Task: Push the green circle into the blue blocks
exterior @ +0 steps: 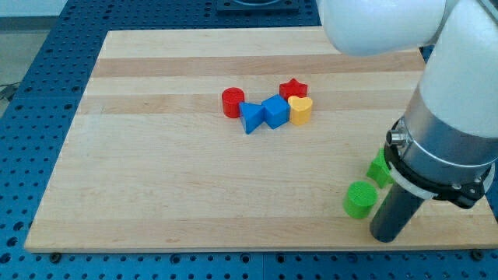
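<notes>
The green circle (359, 200) lies near the view's bottom right of the wooden board (156, 171). The blue triangle (250, 117) and the blue cube (275, 111) sit side by side near the board's middle, up and to the left of the green circle. My tip (385, 235) is just right of and below the green circle, close to it or touching it; I cannot tell which. A second green block (380, 168) lies just above the circle, partly hidden by the arm.
A red cylinder (232, 103) sits left of the blue triangle. A red star (293, 89) and a yellow heart (300, 110) sit right of the blue cube. The board's bottom edge runs close below my tip. The white arm body covers the view's upper right.
</notes>
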